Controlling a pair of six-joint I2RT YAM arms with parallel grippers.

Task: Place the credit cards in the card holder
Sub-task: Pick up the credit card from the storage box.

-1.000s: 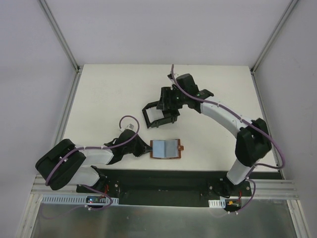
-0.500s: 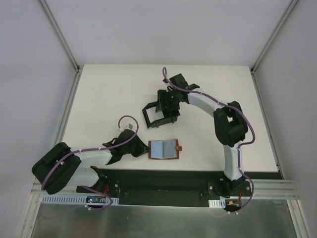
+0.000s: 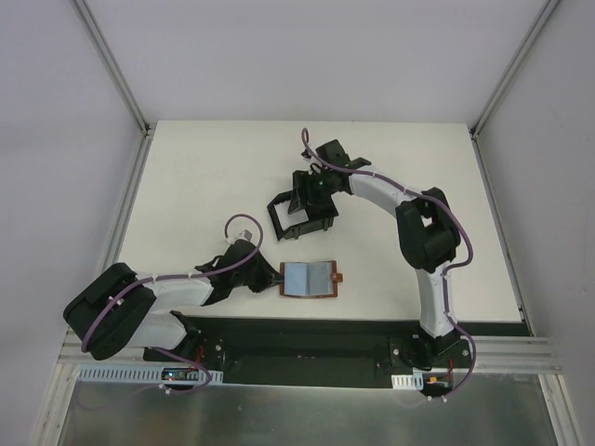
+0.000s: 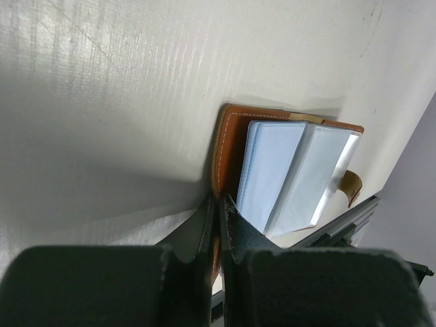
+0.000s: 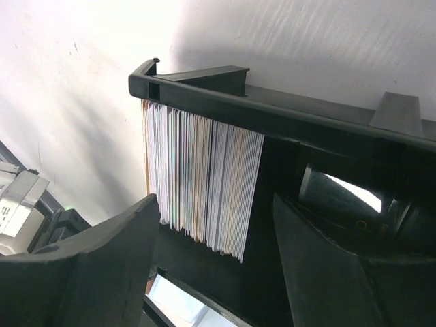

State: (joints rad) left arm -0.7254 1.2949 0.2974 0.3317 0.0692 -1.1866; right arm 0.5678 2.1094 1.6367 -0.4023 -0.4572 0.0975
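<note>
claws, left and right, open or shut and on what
Left claw: closed on the wallet edge.
Right claw: open, one finger on each side of the cards in the holder.

There is one brown wallet (image 3: 311, 279) and one black card holder (image 5: 225, 107) on the one white table (image 3: 204, 177). Pale plastic sleeves (image 4: 272, 174) show in the wallet, while the stack of cards (image 5: 201, 177) in the holder, dozens of thin edges packed tight, is too dense to count exactly. Two robot arms are in view: one left arm (image 3: 177, 290) and one right arm (image 3: 386, 190).
</note>
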